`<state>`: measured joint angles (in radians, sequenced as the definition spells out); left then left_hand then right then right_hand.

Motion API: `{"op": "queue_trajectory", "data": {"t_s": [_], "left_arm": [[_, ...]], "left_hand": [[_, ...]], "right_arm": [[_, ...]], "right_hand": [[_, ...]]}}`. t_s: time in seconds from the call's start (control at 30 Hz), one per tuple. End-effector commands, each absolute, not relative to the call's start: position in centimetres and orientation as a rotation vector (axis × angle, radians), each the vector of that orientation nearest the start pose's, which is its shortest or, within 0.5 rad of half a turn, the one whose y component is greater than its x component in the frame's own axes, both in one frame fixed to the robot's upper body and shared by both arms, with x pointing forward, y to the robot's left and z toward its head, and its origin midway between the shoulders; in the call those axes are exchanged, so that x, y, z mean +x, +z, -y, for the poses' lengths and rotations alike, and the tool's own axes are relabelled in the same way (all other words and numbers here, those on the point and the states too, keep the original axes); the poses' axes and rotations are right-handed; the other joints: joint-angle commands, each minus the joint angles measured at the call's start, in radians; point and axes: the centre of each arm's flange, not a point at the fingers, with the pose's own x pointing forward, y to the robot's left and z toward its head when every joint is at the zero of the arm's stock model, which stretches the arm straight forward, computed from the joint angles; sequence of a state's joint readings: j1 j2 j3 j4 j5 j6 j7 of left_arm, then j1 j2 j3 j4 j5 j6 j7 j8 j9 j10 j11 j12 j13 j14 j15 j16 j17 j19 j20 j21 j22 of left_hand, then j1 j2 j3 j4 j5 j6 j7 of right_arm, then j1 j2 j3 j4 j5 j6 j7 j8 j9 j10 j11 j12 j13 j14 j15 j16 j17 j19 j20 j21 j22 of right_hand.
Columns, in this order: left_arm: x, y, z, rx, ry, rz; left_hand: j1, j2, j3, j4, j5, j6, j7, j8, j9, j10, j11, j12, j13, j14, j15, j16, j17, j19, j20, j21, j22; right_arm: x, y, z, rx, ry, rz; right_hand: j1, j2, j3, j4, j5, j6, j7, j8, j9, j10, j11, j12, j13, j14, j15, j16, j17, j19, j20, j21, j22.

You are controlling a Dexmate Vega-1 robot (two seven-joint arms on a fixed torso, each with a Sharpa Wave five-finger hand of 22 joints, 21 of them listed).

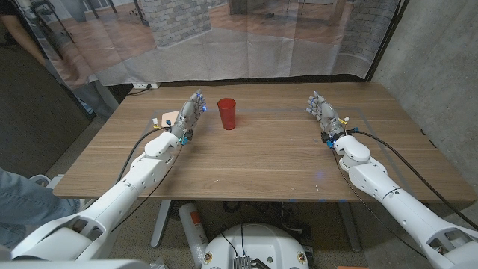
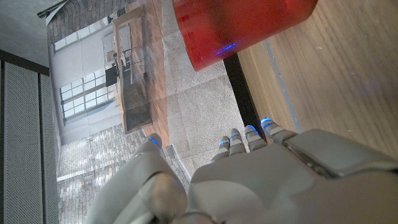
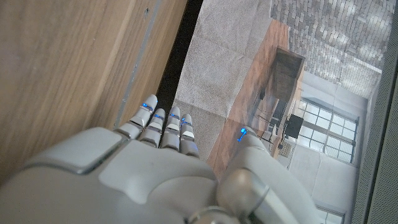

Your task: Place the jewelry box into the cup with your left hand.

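The big wooden desk [image 1: 254,161] holds everything. Behind it hangs a sheet printed with a room scene, and a grey wall [image 1: 441,60] stands at the robot's right. A person [image 1: 22,37] stands at the far left corner, past the desk.

Two white arms reach over the desk. The left arm [image 1: 134,183] comes in from the left and the right arm [image 1: 381,187] from the right.

The left hand [image 1: 189,113] is up near the far side of the desk, just beside the red cup. Its fingers [image 2: 249,138] are straight and apart, and it holds nothing. In the left wrist view the hand [image 2: 261,180] points past the desk's far edge, and the cup [image 2: 242,25] looks big and close to it.

The right hand [image 1: 323,112] is well apart from the cup, near the far right of the desk. Its fingers [image 3: 165,121] are straight and spread too, with nothing in them.

The red cup [image 1: 226,113] stands upright on the desk, between the two hands but much nearer the left one.

A small tan thing, maybe the jewelry box [image 1: 169,118], lies on the desk just behind the left hand, partly hidden by it. It is outside the cup. It is too small to tell for sure what it is.
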<state>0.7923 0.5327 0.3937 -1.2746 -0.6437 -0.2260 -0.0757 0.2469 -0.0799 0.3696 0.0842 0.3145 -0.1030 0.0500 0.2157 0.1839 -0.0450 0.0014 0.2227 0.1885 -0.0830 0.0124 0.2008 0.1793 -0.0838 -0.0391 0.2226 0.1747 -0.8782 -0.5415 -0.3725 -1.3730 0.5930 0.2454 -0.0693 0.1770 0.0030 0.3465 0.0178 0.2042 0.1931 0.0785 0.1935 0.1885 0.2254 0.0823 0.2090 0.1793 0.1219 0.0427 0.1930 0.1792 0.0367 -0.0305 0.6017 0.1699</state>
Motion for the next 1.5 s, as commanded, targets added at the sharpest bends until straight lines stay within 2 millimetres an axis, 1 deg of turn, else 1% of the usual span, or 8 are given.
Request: {"op": "queue_trajectory", "data": {"t_s": [0.03, 0.3, 0.87, 1.23, 1.5], "left_arm": [[66.4, -1.7, -29.1, 0.032, -0.262, 0.542], [65.7, -1.6, -29.1, 0.037, -0.263, 0.562], [63.6, -1.6, -30.0, 0.060, -0.237, 0.614], [62.3, -1.6, -30.7, 0.087, -0.208, 0.646], [61.4, -1.5, -31.2, 0.137, -0.175, 0.662]], "left_hand": [[0.013, 0.005, 0.001, -0.003, 0.003, 0.010, 0.000, 0.007, 0.004, 0.008, -0.001, 0.009, 0.002, 0.007, 0.000, 0.004, 0.004, 0.007, 0.000, 0.003, 0.005], [0.016, 0.007, 0.001, -0.004, 0.003, 0.016, 0.001, 0.007, 0.004, 0.012, 0.000, 0.009, 0.002, 0.010, 0.000, 0.003, 0.004, 0.009, 0.000, 0.002, 0.005], [0.021, 0.011, 0.000, -0.006, 0.001, 0.032, 0.000, 0.009, 0.004, 0.022, -0.005, 0.009, 0.002, 0.016, 0.001, 0.001, 0.004, 0.010, 0.001, 0.000, 0.005], [0.024, 0.014, 0.000, -0.007, -0.001, 0.042, 0.000, 0.010, 0.004, 0.029, -0.001, 0.010, 0.002, 0.024, 0.000, 0.002, 0.004, 0.018, 0.002, 0.000, 0.005], [0.027, 0.016, -0.001, -0.008, -0.002, 0.057, -0.001, 0.013, 0.004, 0.035, -0.002, 0.010, 0.002, 0.030, 0.001, 0.002, 0.004, 0.024, 0.005, 0.001, 0.005]], "right_arm": [[64.5, -3.5, 28.8, -0.019, 0.142, 0.562], [64.5, -3.5, 28.7, -0.024, 0.142, 0.565], [64.4, -3.4, 28.5, -0.029, 0.143, 0.568], [64.4, -3.4, 28.5, -0.027, 0.144, 0.571], [64.3, -3.4, 28.5, -0.025, 0.143, 0.575]], "right_hand": [[0.011, 0.004, 0.004, -0.007, 0.001, 0.008, 0.000, 0.006, 0.002, 0.010, -0.004, 0.004, 0.003, 0.004, 0.002, 0.004, 0.006, 0.005, -0.007, -0.006, 0.002], [0.011, 0.005, 0.004, -0.008, 0.001, 0.009, -0.001, 0.006, 0.002, 0.011, -0.006, 0.005, 0.003, 0.004, 0.001, 0.004, 0.006, 0.004, -0.006, -0.011, 0.002], [0.011, 0.007, 0.003, -0.011, 0.000, 0.010, -0.002, 0.005, 0.002, 0.011, -0.004, 0.004, 0.003, 0.005, 0.001, 0.003, 0.006, 0.007, -0.005, -0.020, 0.003], [0.012, 0.008, 0.003, -0.012, -0.001, 0.009, -0.001, 0.005, 0.002, 0.011, -0.005, 0.003, 0.003, 0.005, 0.002, 0.003, 0.006, 0.009, -0.006, -0.024, 0.003], [0.014, 0.010, 0.004, -0.014, -0.001, 0.010, -0.002, 0.005, 0.002, 0.012, -0.006, 0.003, 0.004, 0.007, 0.000, 0.003, 0.005, 0.011, -0.005, -0.028, 0.003]]}}
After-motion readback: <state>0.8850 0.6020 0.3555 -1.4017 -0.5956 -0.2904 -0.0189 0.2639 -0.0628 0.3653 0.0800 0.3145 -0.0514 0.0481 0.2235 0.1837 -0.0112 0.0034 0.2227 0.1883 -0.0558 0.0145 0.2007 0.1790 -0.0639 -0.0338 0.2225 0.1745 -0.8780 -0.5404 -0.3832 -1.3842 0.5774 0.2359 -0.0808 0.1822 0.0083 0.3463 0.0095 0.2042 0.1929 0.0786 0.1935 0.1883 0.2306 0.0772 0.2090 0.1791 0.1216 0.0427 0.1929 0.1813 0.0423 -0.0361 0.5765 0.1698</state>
